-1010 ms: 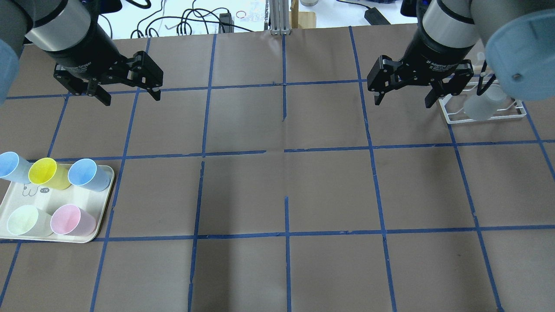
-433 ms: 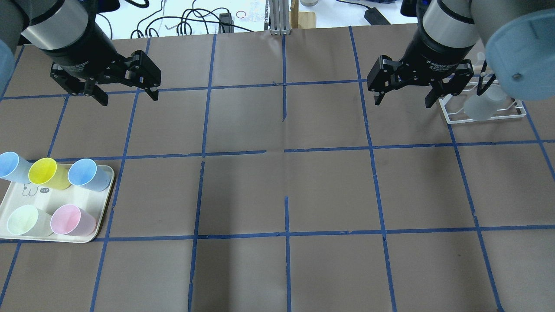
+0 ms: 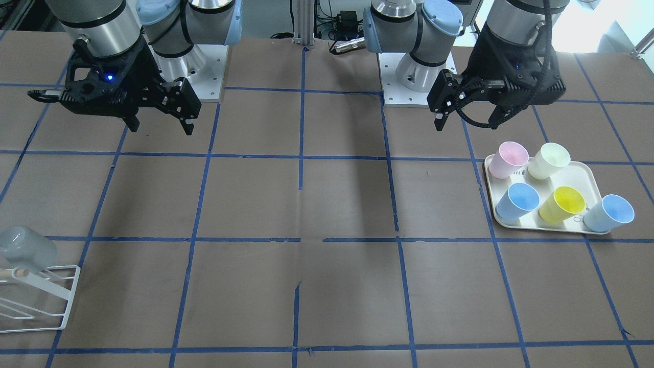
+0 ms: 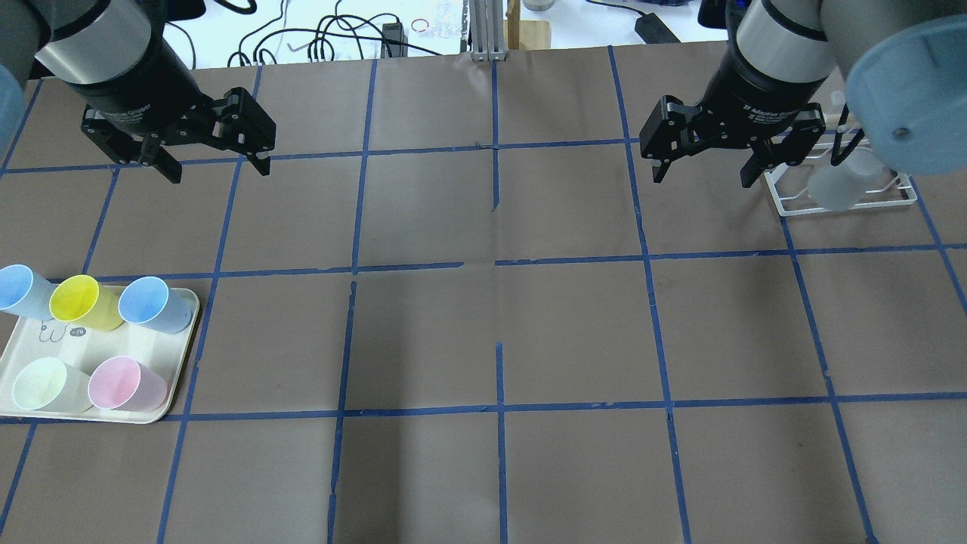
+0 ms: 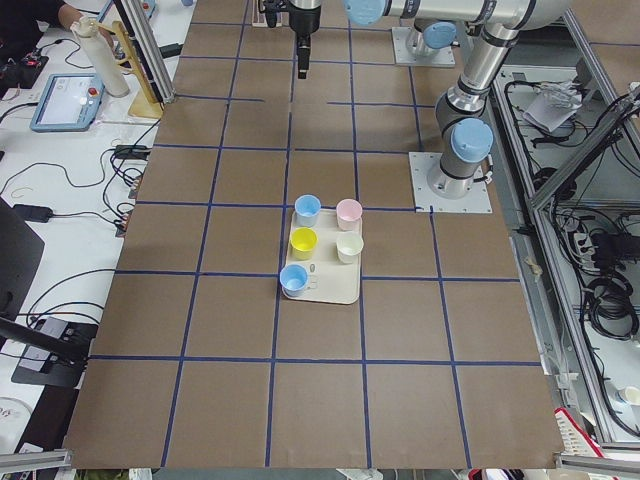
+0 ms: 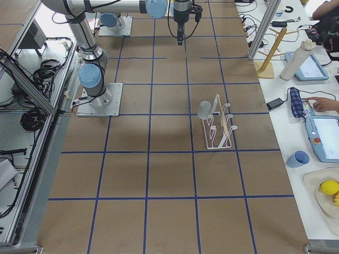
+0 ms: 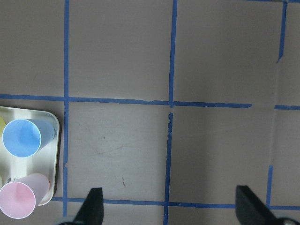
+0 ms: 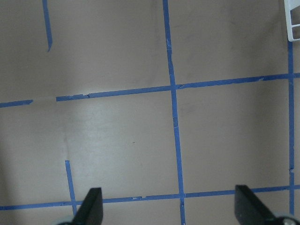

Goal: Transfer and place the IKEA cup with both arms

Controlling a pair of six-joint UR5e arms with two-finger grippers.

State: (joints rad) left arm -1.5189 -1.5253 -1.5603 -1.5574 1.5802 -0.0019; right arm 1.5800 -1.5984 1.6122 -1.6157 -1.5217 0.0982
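The pale grey IKEA cup (image 4: pixel 837 187) rests tilted on a white wire rack (image 4: pixel 789 208) at the far right. It also shows in the front-facing view (image 3: pixel 26 248) and the right side view (image 6: pixel 204 110). My right gripper (image 4: pixel 701 178) is open and empty, hovering just left of the rack, also in the front-facing view (image 3: pixel 161 128). My left gripper (image 4: pixel 219 171) is open and empty over the far left of the table, also in the front-facing view (image 3: pixel 466 123). Both wrist views show open fingers (image 7: pixel 93 208) (image 8: pixel 91 206) over the table.
A cream tray (image 4: pixel 106 349) at the near left holds two light blue cups (image 4: pixel 151 304), a yellow cup (image 4: pixel 79 301), a pale cream cup (image 4: pixel 41 384) and a pink cup (image 4: pixel 121 384). Blue tape lines grid the brown table. Cables lie beyond the far edge.
My left gripper has drifted slightly left, still open. The right gripper and the cups have not moved.
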